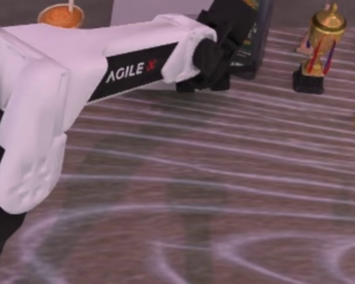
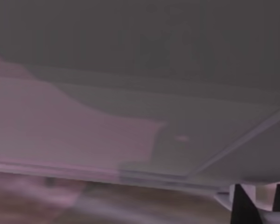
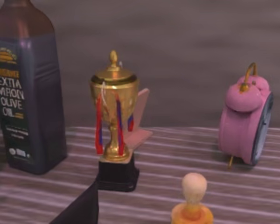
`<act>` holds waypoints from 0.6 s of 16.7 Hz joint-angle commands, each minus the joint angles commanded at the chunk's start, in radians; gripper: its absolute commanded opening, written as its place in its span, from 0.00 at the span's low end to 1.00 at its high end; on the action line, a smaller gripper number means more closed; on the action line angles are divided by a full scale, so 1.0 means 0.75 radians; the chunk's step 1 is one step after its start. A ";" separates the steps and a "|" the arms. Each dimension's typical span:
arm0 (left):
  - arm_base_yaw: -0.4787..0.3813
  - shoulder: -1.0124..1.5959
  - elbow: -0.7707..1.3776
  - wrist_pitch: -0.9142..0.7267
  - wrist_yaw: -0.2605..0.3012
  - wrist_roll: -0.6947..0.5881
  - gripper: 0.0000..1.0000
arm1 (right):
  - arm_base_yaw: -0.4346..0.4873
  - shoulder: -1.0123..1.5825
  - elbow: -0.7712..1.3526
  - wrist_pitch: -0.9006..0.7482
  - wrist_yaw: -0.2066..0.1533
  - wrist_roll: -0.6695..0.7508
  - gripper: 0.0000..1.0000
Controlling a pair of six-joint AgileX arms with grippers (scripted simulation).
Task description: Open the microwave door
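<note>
Microwave door (image 2: 144,107) fills the left wrist view; left gripper's (image 1: 208,62) finger spread unclear.

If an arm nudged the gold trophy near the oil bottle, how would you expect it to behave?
The trophy would probably tip rather than slide: it is tall, with a narrow stem over a small black base. Its wide lidded cup suggests it is top-heavy. It looks rigid, and its ribbons would likely just swing.

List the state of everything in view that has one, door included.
microwave door: fills the left wrist view up close; open or shut cannot be told.
left gripper: close by the door's corner.
olive oil bottle: upright.
trophy: upright.
pink alarm clock: upright.
right arm: outside the top view.
</note>
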 joint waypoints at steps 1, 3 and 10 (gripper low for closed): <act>0.000 0.000 0.000 0.000 0.000 0.000 0.00 | 0.000 0.000 0.000 0.000 0.000 0.000 1.00; 0.000 0.000 0.000 0.000 0.000 0.000 0.00 | 0.000 0.000 0.000 0.000 0.000 0.000 1.00; -0.002 -0.017 -0.045 0.028 0.015 0.025 0.00 | 0.000 0.000 0.000 0.000 0.000 0.000 1.00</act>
